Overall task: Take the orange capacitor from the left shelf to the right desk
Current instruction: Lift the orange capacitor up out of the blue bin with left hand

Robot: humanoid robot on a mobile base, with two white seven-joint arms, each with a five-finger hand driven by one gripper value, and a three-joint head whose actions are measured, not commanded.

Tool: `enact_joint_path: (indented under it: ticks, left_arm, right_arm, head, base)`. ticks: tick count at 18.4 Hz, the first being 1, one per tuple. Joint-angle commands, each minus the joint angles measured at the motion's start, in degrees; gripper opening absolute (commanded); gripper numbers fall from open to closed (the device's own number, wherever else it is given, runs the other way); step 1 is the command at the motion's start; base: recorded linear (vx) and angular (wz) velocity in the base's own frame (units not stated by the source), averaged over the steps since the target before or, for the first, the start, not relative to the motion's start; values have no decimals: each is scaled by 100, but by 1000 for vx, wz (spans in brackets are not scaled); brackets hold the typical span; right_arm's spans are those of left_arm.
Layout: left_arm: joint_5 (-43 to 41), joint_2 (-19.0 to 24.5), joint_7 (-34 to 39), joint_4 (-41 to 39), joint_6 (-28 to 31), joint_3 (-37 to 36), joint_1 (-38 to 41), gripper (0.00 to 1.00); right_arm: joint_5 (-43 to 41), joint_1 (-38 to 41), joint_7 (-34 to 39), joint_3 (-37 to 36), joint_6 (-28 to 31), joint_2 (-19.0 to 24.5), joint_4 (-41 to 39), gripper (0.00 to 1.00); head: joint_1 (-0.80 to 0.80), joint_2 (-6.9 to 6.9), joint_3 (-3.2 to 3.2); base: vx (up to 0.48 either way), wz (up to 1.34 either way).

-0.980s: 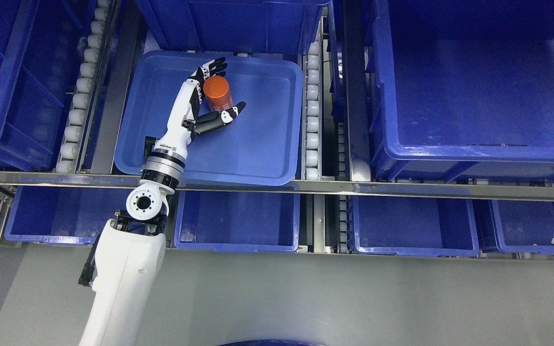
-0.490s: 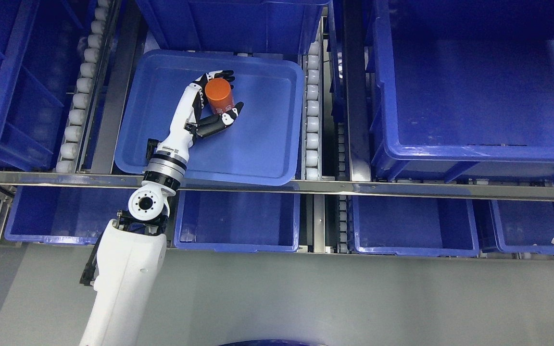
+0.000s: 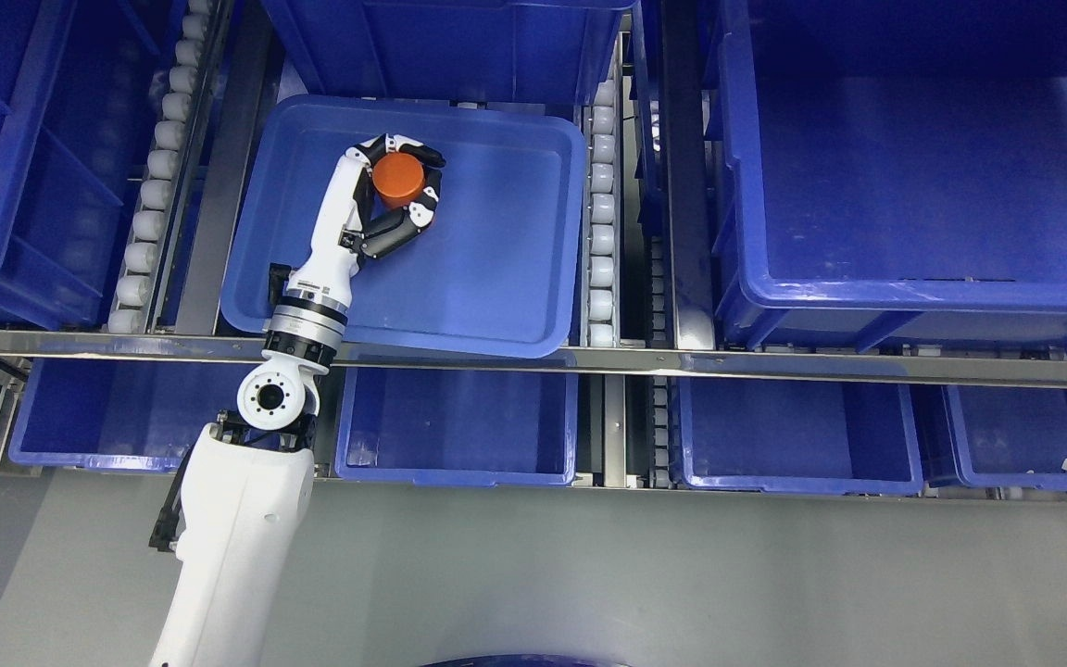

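The left hand (image 3: 392,190) is closed around the orange capacitor (image 3: 397,180); its fingers (image 3: 415,151) curl over the far side of the cylinder and the thumb (image 3: 404,220) presses against the near side, so the capacitor sits inside the grip. The capacitor stands almost upright, with its round top facing the camera; whether its base touches the floor of the tray cannot be told. Hand and capacitor are in the upper left part of the shallow blue tray (image 3: 496,278), which rests on the upper level of the shelf between two rows of white rollers (image 3: 600,222); the white left arm (image 3: 246,519) comes up from the bottom edge and crosses the metal rail (image 3: 774,363) of the shelf. Deep blue bins (image 3: 913,185) stand to the right of the tray, and other bins (image 3: 459,426) lie on the lower level.
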Motion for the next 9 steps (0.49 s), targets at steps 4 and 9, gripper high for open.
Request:
enact_joint_path:
  ticks: [4,9]
  left_arm:
    - [546,100,41,-1415,-30,175,-409,0]
    - [732,100,181,-1566,-109,342,-418,1]
  right_arm:
    - [0,193,-4,-70,-3,-100,-132,100]
    - [0,193,-4,-70,-3,-100,-132,100]
  head:
    - [0,0,0]
    - [0,0,0]
  base:
    - [0,0]
    - [0,0]
